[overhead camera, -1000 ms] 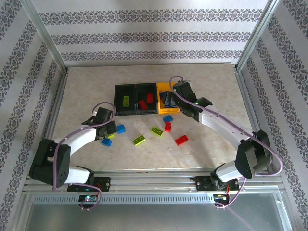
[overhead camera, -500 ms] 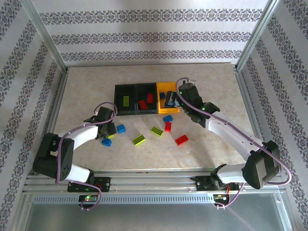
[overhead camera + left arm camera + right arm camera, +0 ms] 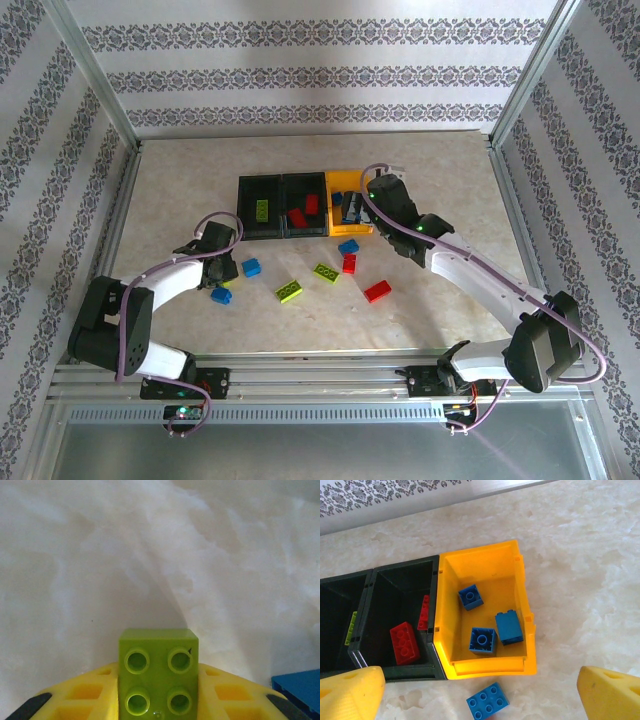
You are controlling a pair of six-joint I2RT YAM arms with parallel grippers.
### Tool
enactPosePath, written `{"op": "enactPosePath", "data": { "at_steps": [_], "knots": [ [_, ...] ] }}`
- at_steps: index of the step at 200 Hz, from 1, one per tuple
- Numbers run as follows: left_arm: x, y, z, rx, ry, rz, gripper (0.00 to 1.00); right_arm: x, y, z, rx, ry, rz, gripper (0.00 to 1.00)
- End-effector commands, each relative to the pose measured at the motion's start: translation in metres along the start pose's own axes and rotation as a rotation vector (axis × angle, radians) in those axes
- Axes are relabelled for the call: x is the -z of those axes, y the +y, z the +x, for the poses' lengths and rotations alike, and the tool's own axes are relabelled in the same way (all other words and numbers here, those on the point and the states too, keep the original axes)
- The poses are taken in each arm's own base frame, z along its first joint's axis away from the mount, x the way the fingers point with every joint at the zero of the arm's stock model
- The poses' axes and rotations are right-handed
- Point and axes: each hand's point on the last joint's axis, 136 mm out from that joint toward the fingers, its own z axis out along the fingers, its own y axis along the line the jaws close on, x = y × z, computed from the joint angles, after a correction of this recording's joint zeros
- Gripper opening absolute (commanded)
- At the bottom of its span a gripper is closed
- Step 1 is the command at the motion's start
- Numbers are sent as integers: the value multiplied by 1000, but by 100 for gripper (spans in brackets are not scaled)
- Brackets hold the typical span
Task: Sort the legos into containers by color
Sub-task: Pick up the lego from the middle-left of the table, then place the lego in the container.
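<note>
the left tool [image 3: 158,697] is closed on a lime green lego [image 3: 158,667], studs facing the camera, at the bottom centre of the left wrist view. it may be resting on the bench [image 3: 150,555], though that is hard to say. the right tool [image 3: 481,695] stands wide open, its 2 yellow fingertips [image 3: 350,695] in the lower corners of the right wrist view. the yellow bin [image 3: 490,667] at frame centre holds 3 blue legos [image 3: 483,640]. left of it, the middle black bin [image 3: 400,672] holds 2 red legos [image 3: 405,642]. the left black bin [image 3: 243,205] has 1 green lego [image 3: 261,210]. in the overhead view's centre, a loose blue brick [image 3: 251,267], a loose green brick [image 3: 289,291] and a loose red brick [image 3: 377,291] lie among others on the bench.
</note>
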Motion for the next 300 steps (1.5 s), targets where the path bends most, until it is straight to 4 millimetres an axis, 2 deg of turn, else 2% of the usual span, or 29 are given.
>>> {"op": "enactPosePath", "data": {
  "at_steps": [1,45,118,157,189,211,273,300],
  "knots": [
    [8,-9,-11,-5,-25,48,29,2,-3,8,35,5,11,98],
    [31,-19,-37,-37,-129,96,26,1,-12,23,28,46,34,98],
    [89,-40,-91,-66,-336,197,25,3,-36,56,-36,124,105,98],
    [100,-59,-117,-98,-382,236,25,1,-43,74,-78,175,127,98],
    [97,-75,-140,-139,-399,204,24,-3,-45,88,-101,215,134,98],
    [88,-87,-149,-189,-382,167,24,-6,-43,96,-105,239,135,98],
    [54,-135,-159,-326,-312,119,24,-11,-40,109,-123,275,147,98],
    [40,-155,-161,-358,-293,121,24,-16,-38,121,-121,311,160,98]
  ]
}}
